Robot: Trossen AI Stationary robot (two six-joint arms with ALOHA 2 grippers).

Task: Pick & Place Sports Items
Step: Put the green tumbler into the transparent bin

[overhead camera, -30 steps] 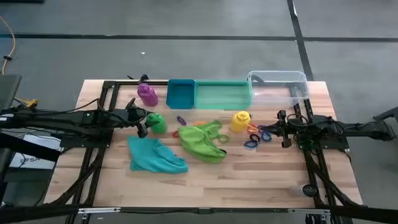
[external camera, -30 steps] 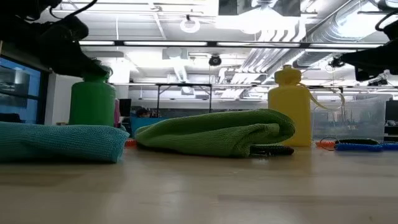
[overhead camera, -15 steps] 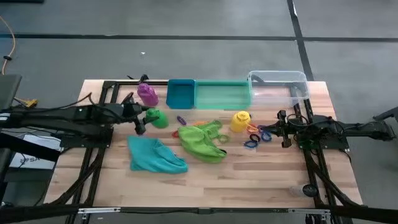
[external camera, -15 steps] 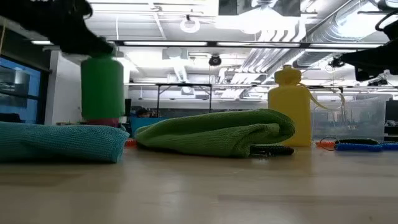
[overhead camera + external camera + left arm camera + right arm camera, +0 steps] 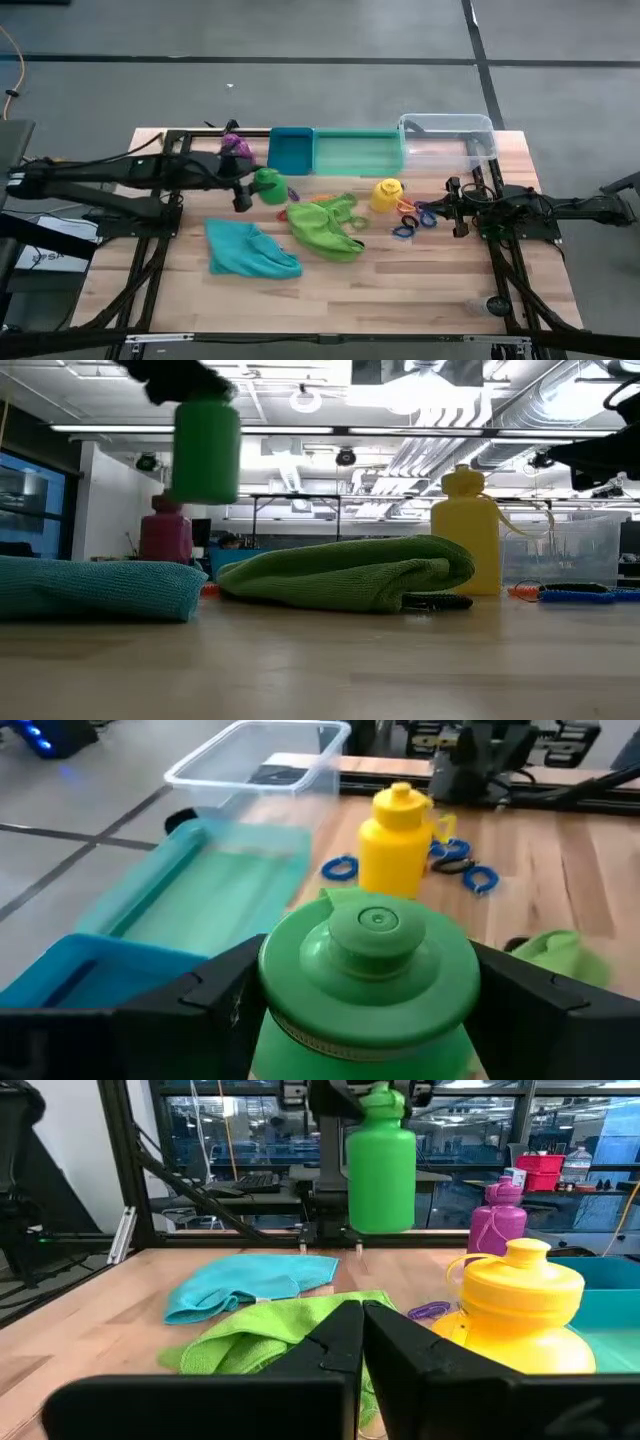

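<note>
Since a second ago my left hand (image 5: 250, 187) has lifted the green bottle (image 5: 268, 185) off the tabletop (image 5: 420, 290) and carried it toward the bins along the far edge. I see it clamped on the bottle's shoulders, the bottle upright and clear of the wood, just short of the blue bin (image 5: 291, 150). The purple bottle (image 5: 236, 146) stands at the far edge beside that bin. The teal cloth (image 5: 250, 250) and lime-green cloth (image 5: 325, 226) lie mid-tabletop, the yellow bottle (image 5: 387, 194) beyond them, with coloured rings (image 5: 412, 220) beside it. My right hand (image 5: 458, 207) waits near the right edge, fingers pressed together, holding nothing.
</note>
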